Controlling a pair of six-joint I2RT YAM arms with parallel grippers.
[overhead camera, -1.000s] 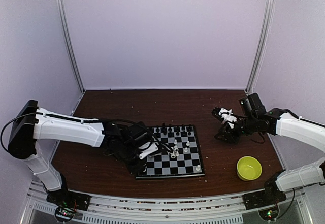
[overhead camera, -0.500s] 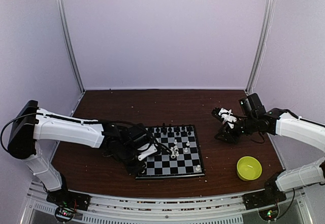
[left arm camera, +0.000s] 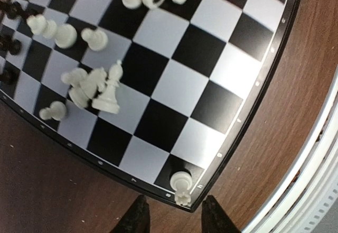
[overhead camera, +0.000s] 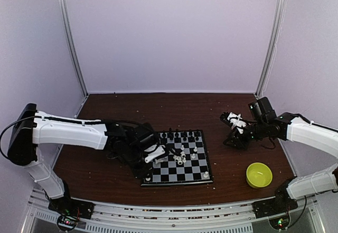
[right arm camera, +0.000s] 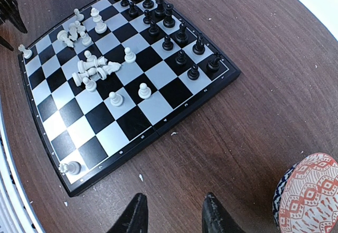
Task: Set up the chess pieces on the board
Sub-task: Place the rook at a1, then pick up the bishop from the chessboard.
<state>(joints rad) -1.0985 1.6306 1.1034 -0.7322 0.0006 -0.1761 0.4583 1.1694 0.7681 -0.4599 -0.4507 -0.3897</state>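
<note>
Left pincer now off upright rook

Board black and light-grey checks, black rim; chess pieces black, white; bowl yellow-green.

A robotics lab test cell is shown. A dark wooden table is enclosed on three sides by plain pale panels, which are held by metal posts at its far corners. Two white robot arms are bolted to an aluminium rail along its near edge, and lit circuit boards are left exposed there.
</note>
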